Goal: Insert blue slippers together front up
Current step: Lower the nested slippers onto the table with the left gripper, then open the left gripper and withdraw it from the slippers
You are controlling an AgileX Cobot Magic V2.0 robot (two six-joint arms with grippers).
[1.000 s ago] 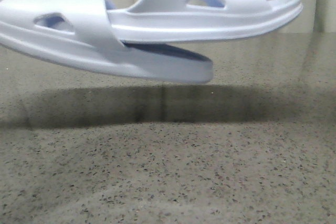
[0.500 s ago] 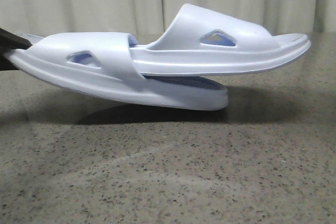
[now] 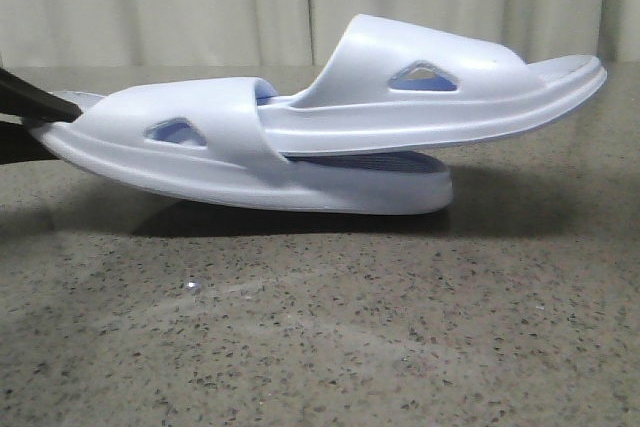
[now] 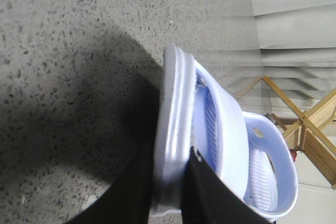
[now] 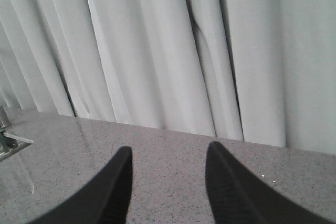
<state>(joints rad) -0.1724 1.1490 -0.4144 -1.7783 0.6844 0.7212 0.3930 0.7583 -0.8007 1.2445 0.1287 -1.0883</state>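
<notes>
Pale pleated curtains (image 3: 200, 2) hang along the back of the room, and in front of them runs a speckled grey-brown stone table (image 3: 320, 327), polished enough to carry a soft sheen and a dark shadow under what sits on it. There are two blue slippers (image 3: 300, 137) here, very pale, almost white, nested into one another: the lower slipper (image 3: 210, 162) lies toward the left with its right end down on the table and its left end lifted, and the upper slipper (image 3: 440, 97) is pushed in under the lower one's strap, its far end jutting out to the right, clear of the surface. Each has one wide strap with a triangular cutout showing bluer inside. The left gripper (image 4: 176, 192) is clamped on the raised end of the lower slipper; from its wrist camera one black finger (image 4: 210, 192) presses on the ribbed footbed side and the other lies against the sole, the sole's edge pinched between them. In the front view only a dark sliver of that gripper (image 3: 30, 112) shows at the left edge. The right gripper (image 5: 167, 182) is up and away from the slippers, its two black fingers (image 5: 113, 190) spread apart with nothing between them, pointing at the curtains over bare table. A wooden frame (image 4: 304, 124) stands beyond the table in the left wrist view
</notes>
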